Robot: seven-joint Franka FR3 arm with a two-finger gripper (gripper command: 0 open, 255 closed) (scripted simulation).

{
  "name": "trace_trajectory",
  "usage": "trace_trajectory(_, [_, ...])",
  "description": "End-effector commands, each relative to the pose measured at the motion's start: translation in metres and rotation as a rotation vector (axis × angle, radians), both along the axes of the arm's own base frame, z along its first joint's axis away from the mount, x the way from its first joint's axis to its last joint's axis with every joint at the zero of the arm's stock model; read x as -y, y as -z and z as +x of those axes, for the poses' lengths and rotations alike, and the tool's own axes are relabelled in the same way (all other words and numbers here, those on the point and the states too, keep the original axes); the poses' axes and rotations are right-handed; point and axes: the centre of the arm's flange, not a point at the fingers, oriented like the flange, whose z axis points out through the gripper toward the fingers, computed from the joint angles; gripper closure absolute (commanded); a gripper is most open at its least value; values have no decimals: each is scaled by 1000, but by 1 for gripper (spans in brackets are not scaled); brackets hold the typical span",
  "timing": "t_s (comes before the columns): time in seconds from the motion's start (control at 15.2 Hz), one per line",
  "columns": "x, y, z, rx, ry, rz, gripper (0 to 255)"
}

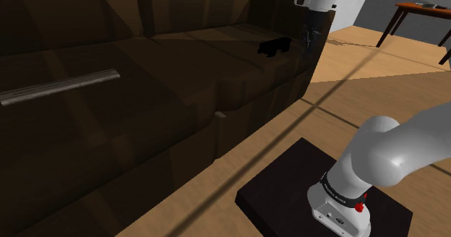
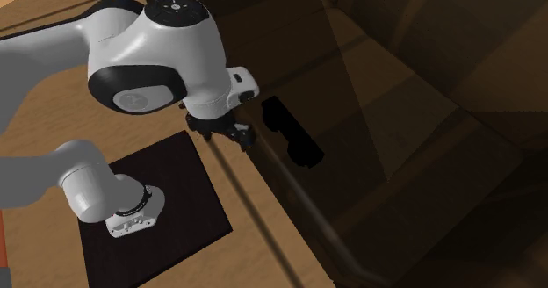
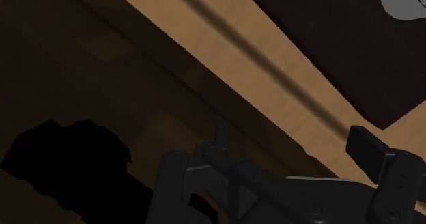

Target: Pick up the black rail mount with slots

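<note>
Right, I'm on the approach, with the grasp itself not yet begun. The black rail mount (image 2: 293, 137) lies flat on the seat of the dark brown sofa (image 1: 144, 127), close to the cushion's edge. In the shoulder view it is a black blot (image 1: 275, 46) far across the seat from a long grey bar (image 1: 61, 86), which sits way out at 8 o'clock from it and isn't my business.

The gripper (image 2: 226, 134) hangs by the sofa's edge. In the second exterior view the mount sits at 3 o'clock from it, near but plainly apart, with a strip of cushion showing between them. From the shoulder view the gripper (image 1: 312, 36) is up there too, with the mount at roughly 8 o'clock from it. So it has hold of nothing; how far open the hand stands I can't tell from here.

On the wrist camera the mount is a flat black patch (image 3: 65, 162) off to one side of the hand, not under it. Its slots I can't make out.

Next, as I judge it, I need to carry the hand across onto the cushion until the mount is centred beneath it, and turn the wrist so the jaws span the narrow width, not the length. Then I come straight down. The cushion edge is close, so I'd go in gently. The stand (image 1: 289, 188) and the wooden floor (image 1: 376, 91) are out of the path.
</note>
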Motion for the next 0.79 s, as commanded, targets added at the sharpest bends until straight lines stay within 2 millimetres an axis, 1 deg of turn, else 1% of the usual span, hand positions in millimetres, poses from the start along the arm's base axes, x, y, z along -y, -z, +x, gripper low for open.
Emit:
trace_trajectory(0.0, [13,-4,22,7,-121,-5,0])
trace_trajectory(0.33, [32,-15,79,26,-399,-11,0])
trace_trajectory(0.53, [36,-22,115,38,-566,-14,0])
trace_trajectory(0.66, [35,-27,139,46,-678,-17,0])
trace_trajectory(0.73, [34,-29,147,49,-716,-18,0])
